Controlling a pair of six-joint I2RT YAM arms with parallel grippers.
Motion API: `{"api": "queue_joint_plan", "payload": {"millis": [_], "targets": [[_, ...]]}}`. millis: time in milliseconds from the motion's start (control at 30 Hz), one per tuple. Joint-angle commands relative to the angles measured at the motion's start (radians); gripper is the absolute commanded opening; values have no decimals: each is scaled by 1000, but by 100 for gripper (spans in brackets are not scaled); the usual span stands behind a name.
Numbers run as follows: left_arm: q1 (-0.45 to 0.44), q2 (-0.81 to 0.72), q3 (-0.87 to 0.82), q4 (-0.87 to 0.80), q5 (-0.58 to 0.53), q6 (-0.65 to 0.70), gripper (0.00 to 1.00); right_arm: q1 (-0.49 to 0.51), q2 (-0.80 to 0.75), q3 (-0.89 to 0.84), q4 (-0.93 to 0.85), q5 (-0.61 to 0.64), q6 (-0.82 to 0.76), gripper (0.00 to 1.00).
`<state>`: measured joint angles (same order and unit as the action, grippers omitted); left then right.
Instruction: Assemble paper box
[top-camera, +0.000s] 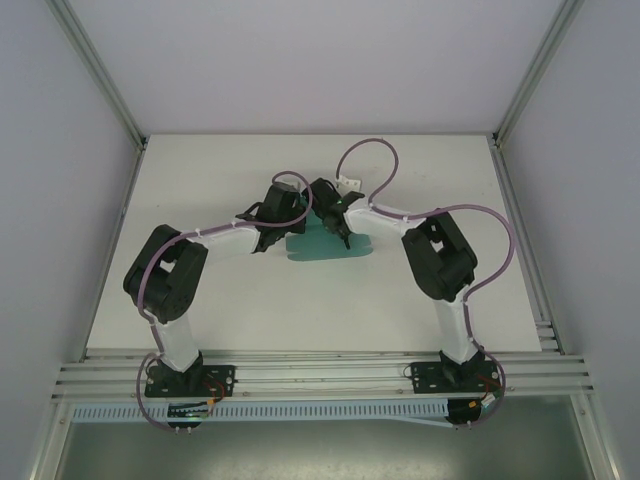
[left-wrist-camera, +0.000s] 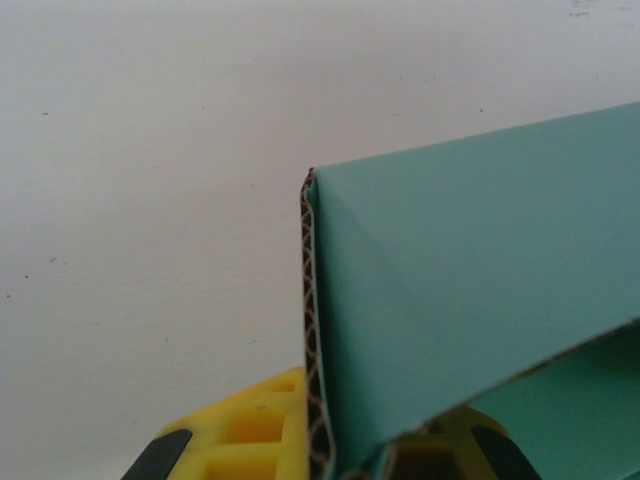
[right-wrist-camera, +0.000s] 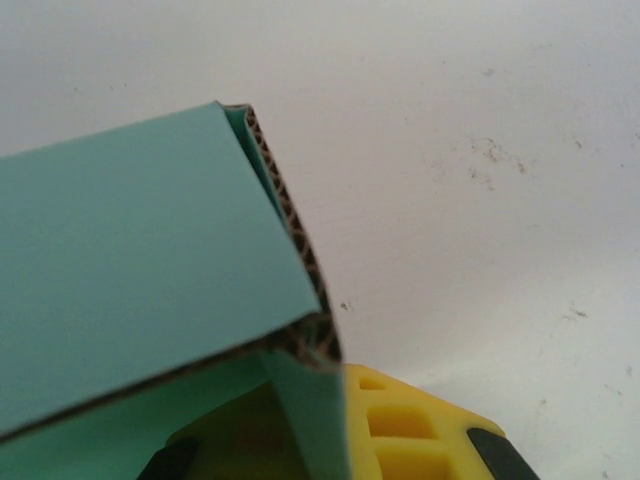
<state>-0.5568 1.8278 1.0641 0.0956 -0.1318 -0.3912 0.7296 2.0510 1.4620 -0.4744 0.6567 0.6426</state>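
Nearest the left wrist camera, the left gripper is closed narrow on the paper box. Its yellow fingers sit on either side of a teal panel, and the panel's raw corrugated edge rises from between them. Past the fingertips lies the white table. The right gripper is likewise pinched on a folded teal flap, with brown fluting exposed just above its fingers and scuffed tabletop beyond. The wrist views give this fluting and the fold creases. The overhead view shows instead the teal card on the table, between and beneath the two grippers, which come at it from opposite sides.
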Motion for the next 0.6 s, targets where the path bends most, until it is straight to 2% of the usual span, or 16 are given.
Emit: {"api": "queue_joint_plan", "payload": {"millis": [0,133,167,267,333,400,500,567], "targets": [[76,-57,-39,-182,-200,4,0,-160,-33,-180,15,301,-86,0],[74,-70,-49,-93,-42,27,0,-162,-162,-415,594,-23,-255,3],[74,-74,-52,-75,-13,34,0,-162,-184,-466,724,-76,-280,6],[74,-76,-64,-36,15,47,0,-162,-233,-579,1018,-249,-372,30],[73,-74,-62,-27,14,56,0,-162,-260,-615,1096,-362,-411,45],[74,-69,-56,-30,13,59,0,-162,-288,-636,1114,-478,-446,50],[74,-64,-57,-13,28,66,0,-162,-326,-652,1104,-624,-466,67],[74,-62,-58,-6,32,74,0,-162,-357,-669,1099,-672,-465,73]]}}
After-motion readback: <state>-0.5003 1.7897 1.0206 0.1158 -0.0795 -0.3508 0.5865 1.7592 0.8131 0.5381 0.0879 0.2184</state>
